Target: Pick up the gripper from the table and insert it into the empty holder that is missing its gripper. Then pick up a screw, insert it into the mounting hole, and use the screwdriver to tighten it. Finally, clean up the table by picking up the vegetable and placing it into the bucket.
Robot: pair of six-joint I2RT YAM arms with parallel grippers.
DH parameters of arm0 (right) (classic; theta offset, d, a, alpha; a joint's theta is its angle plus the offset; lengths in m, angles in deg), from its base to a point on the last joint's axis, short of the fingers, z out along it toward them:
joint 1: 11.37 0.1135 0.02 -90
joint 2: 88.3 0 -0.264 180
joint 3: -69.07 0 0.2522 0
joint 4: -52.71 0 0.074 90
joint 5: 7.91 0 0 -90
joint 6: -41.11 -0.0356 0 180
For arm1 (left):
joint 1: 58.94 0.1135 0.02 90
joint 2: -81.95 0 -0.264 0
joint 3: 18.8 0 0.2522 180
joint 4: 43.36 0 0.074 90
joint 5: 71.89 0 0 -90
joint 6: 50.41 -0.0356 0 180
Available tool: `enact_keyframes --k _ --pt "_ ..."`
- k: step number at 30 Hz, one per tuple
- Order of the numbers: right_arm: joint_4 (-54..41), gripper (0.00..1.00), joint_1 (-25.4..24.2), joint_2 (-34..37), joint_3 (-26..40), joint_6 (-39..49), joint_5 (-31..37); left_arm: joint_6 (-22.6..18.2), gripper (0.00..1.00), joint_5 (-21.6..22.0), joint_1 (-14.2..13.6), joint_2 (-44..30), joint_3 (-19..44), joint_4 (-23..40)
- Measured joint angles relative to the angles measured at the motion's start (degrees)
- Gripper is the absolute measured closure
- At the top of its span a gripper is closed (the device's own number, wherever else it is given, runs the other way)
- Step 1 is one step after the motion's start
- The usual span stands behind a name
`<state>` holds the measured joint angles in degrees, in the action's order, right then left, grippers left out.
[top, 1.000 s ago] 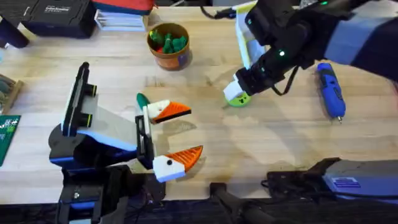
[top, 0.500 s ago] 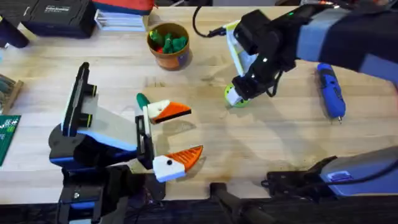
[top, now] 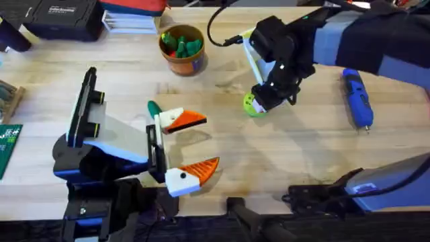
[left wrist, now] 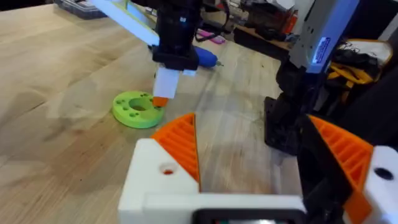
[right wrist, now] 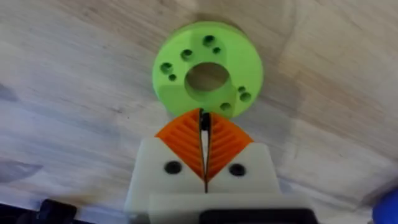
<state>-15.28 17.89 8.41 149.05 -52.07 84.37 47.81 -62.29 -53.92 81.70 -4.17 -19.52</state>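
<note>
The left gripper [top: 191, 144] hangs with its jaws spread apart, holding nothing, nearer than the green disc [top: 253, 104]. Just behind it lies the vegetable [top: 154, 107], not yet cleaned up. The right gripper [right wrist: 204, 146] has its pads pressed together, tips at the disc's edge; whether they pinch a screw I cannot tell. The screwdriver [top: 357, 97] lies beside the disc, seemingly unused. The bucket [top: 182, 48] stands farthest. Most steps seem left.

The wooden table [top: 222, 144] carries more than 4 things. The bucket [top: 182, 49], lime-green disc [top: 252, 105], screwdriver [top: 357, 97] and dark green vegetable [top: 154, 107] lie on it.
</note>
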Motion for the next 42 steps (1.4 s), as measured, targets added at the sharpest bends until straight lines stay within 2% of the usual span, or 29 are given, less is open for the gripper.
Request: enact_keyframes --k 5,13,16,24,29,35,42 --pt "-2.9 0.994 0.0 -2.1 4.9 0.0 0.0 0.0 0.014 0.0 0.0 0.0 0.0 0.0" --pt "-3.0 0.994 0.6 -6.0 15.9 -3.3 -12.4 0.0 0.015 0.0 0.0 0.0 0.0 0.0" --pt "-5.6 0.994 2.8 -5.8 19.2 -5.1 -14.3 0.0 0.015 0.0 0.0 0.0 0.0 0.0" --pt "-17.8 0.994 12.1 2.1 36.9 -6.9 -13.7 0.0 0.015 0.0 0.0 0.0 0.0 0.0" --pt "-21.0 0.994 15.4 8.3 45.1 -5.7 -18.1 0.0 0.015 0.0 0.0 0.0 0.0 0.0" --pt "-20.3 0.994 18.7 9.8 46.4 -3.9 -21.1 0.0 0.015 0.0 0.0 0.0 0.0 0.0" --pt "-17.9 0.994 22.0 9.8 46.5 -2.3 -21.4 0.0 0.015 0.0 0.0 0.0 0.0 0.0"
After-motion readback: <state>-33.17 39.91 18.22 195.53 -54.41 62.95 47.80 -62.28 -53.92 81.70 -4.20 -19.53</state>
